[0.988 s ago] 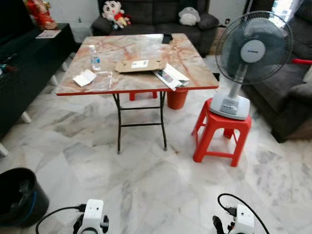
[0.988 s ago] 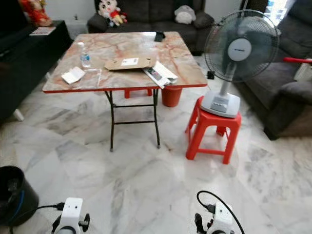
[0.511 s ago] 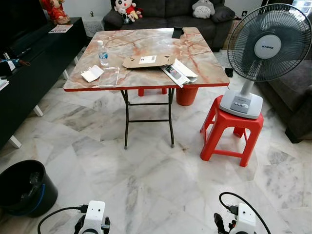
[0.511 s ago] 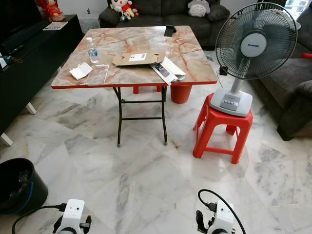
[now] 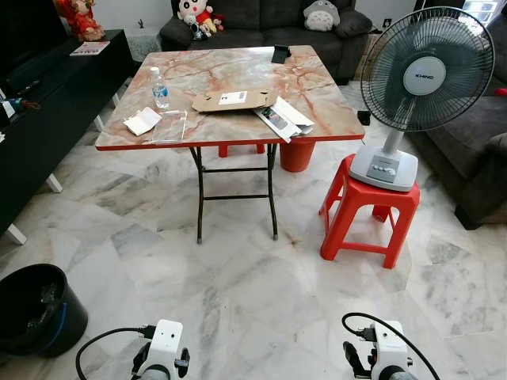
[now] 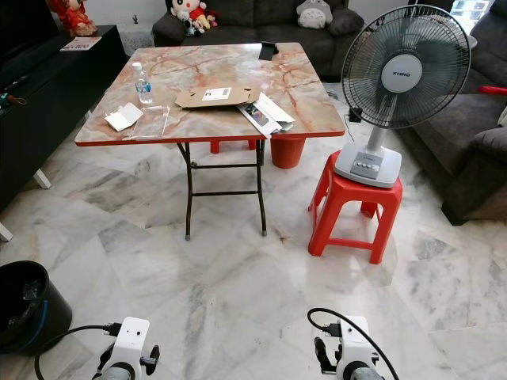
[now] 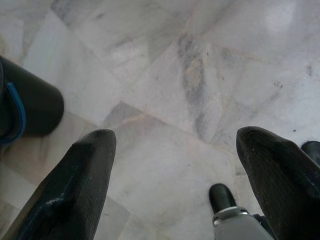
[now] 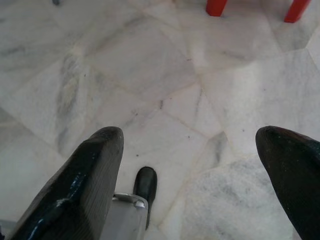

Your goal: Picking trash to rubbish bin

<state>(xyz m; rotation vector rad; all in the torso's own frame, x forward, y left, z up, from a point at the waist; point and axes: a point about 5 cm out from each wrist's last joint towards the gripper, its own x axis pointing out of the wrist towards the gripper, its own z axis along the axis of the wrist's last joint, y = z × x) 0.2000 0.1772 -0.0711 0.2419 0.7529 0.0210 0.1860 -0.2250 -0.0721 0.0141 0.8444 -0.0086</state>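
A black rubbish bin (image 5: 36, 309) stands on the floor at my near left; its wall also shows in the left wrist view (image 7: 25, 100). Ahead, a marble-topped folding table (image 5: 317, 95) carries a water bottle (image 5: 160, 87), a flat cardboard piece (image 5: 235, 100), a white paper (image 5: 142, 121), a clear plastic sheet (image 5: 169, 127) and leaflets (image 5: 283, 120). Both arms hang low over the floor, far from the table. My left gripper (image 7: 175, 137) is open and holds nothing. My right gripper (image 8: 189, 134) is open over bare tiles.
A standing fan (image 5: 424, 75) sits on a red stool (image 5: 368, 214) right of the table. A red bucket (image 5: 298, 154) stands under the table. A black cabinet (image 5: 40, 103) lines the left side, with dark sofas (image 5: 261, 24) behind and at the right.
The whole picture has shifted as the camera moved; the table and bin sit slightly differently in frame. Nothing on the table has moved and both grippers stay open.
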